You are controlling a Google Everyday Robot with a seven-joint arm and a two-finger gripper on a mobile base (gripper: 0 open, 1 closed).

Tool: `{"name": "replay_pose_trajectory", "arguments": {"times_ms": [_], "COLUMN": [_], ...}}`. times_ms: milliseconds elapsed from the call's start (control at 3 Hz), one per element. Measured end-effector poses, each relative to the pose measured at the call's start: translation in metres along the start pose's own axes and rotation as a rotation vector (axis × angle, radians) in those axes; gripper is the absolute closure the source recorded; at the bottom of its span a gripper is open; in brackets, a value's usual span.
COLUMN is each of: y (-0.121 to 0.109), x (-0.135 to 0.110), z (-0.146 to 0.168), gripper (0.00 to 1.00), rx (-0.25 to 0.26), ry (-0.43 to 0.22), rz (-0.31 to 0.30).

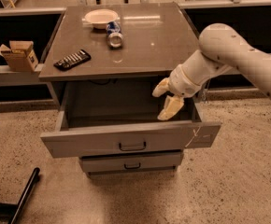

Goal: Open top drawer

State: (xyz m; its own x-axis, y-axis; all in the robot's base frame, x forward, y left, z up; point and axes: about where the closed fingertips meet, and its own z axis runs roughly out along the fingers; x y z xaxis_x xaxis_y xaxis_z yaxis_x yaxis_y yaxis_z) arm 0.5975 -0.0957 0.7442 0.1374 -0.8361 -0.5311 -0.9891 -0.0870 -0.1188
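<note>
The top drawer (103, 141) is the wide grey one with a small black loop handle (132, 146) at centre and a whitish scratch (195, 135) near its right end. It stands pulled out from the cabinet, and its inside shows nothing in it. My gripper (166, 99) hangs over the drawer's right part, above its inside and behind the front panel. Its two cream fingers (170, 108) are spread apart and hold nothing. It does not touch the handle.
A narrower grey drawer (131, 163) sits shut below. On the cabinet top (145, 45) lie a white bowl (101, 17), a can (113, 34) on its side and a black remote (72, 59). A cardboard box (17, 55) is at left; a black bar (23, 195) lies on the floor.
</note>
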Motion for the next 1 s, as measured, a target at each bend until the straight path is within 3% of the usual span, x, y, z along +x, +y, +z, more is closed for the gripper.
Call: {"name": "replay_pose_trajectory", "arguments": {"times_ms": [333, 667, 1000], "y": [-0.023, -0.021, -0.003], "x": [-0.01, -0.009, -0.006], "z": [0.04, 0.071, 0.091], "gripper": [0.68, 0.91, 0.87], "rx": [-0.022, -0.049, -0.062], "ry": [0.028, 0.037, 0.027], "rz": [0.061, 0.098, 0.084]}}
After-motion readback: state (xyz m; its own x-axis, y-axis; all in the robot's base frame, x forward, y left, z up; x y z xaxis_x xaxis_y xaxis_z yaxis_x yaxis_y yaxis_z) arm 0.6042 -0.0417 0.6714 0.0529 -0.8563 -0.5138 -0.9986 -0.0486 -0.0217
